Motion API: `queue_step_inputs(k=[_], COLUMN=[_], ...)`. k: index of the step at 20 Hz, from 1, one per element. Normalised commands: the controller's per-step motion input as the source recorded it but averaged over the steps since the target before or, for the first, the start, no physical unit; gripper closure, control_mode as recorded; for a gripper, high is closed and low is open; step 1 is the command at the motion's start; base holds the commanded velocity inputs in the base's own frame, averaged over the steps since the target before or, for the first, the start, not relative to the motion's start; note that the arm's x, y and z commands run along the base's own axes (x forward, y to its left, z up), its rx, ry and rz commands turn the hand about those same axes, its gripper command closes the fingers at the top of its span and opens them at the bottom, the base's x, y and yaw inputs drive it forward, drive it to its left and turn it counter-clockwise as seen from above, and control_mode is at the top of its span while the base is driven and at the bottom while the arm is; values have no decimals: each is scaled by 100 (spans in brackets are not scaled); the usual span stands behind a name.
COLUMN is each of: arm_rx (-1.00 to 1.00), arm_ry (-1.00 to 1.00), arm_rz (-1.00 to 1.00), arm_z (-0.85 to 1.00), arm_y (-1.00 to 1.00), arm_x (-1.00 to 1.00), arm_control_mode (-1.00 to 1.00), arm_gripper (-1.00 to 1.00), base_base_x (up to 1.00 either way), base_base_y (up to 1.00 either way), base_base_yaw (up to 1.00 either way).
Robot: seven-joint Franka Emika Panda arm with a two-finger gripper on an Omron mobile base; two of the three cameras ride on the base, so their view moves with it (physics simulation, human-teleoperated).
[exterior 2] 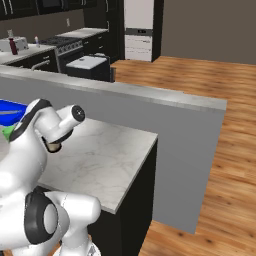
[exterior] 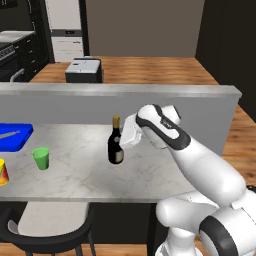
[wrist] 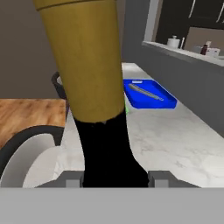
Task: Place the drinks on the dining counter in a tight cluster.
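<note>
Left base view: my gripper [exterior: 123,141] is at the wine bottle [exterior: 116,141], coming in from its right side, jaws narrow and closed on its dark shoulder just below the gold neck. Bottle stands upright on the dining counter [exterior: 150,172], roughly mid-slab, near the raised grey ledge [exterior: 120,90]. Green cup [exterior: 41,158] sits well apart to the left; blue tray [exterior: 15,137] further left w/ a grey utensil in it; red-and-yellow can [exterior: 3,173] at the frame's left edge. Black stool [exterior: 47,225] below the counter's near edge. Hand view: bottle fills the gap btwn my fingertips [wrist: 159,178], gold neck up top. Right base view: my arm hides most of the bottle.
</note>
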Motion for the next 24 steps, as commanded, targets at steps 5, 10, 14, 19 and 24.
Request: queue_step_inputs(k=[5,10,14,19,24], arm_rx=[7,1,0,-1,0], arm_ry=[-17,0,22,40,13], arm_rz=[0,2,1,0,0], arm_z=[0,8,0,4,-1], arm_y=[0,0,1,2,0], arm_x=[9,0,0,0,0], arm_control_mode=[-100,-100,-100,-100,-100], arm_gripper=[100,100,100,100,100], base_base_x=[0,0,0,0,0], base_base_y=[0,0,0,0,0], base_base_yaw=[0,0,0,0,0])
